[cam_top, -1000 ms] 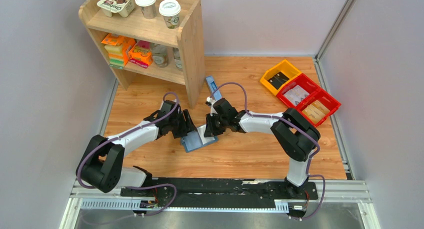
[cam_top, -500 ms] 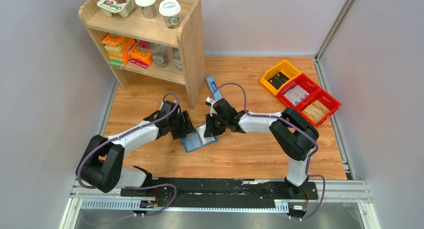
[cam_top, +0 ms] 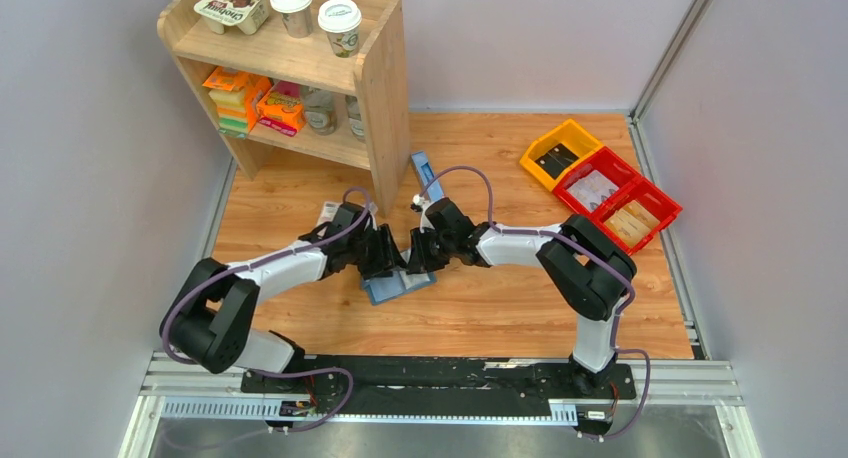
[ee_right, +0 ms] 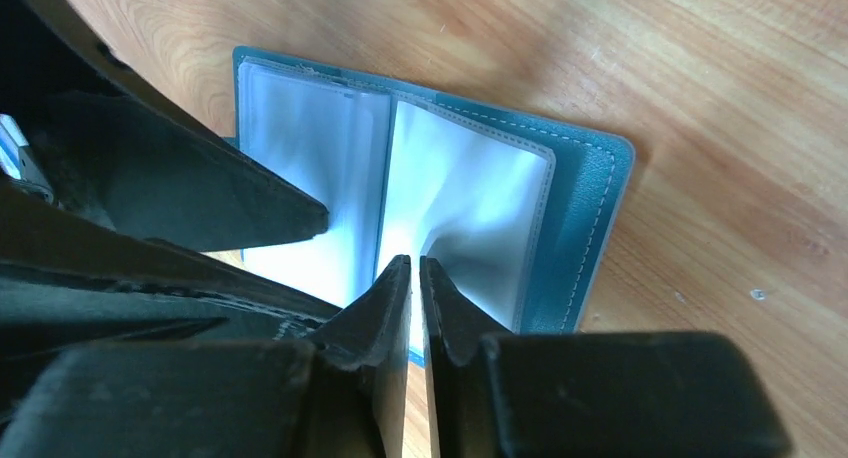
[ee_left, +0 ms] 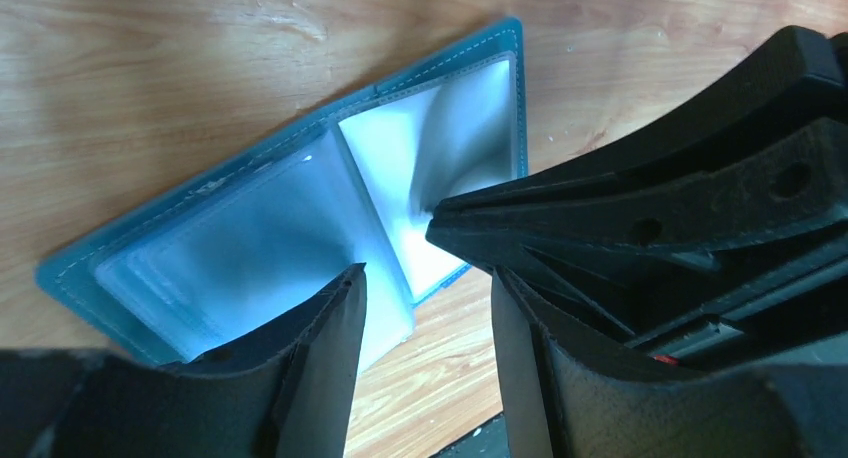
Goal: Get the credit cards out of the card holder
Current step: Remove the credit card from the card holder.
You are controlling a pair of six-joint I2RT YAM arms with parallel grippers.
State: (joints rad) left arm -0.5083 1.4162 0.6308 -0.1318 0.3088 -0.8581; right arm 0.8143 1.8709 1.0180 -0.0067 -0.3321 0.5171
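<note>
Card holder (ee_right: 590, 208), teal, lying open on the table (ee_right: 700, 78) between both arms: right pincer (ee_right: 415, 263) narrowed onto a clear sleeve leaf, left pincer (ee_left: 425, 278) part-open over its edge; risk: the slick leaf slips free, or the whole holder lifts and skids.

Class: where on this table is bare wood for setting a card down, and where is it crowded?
Free: wood between card holder and near edge; wood between blue-and-white box and yellow bin. Crowded: at the card holder, where left gripper and right gripper meet.
</note>
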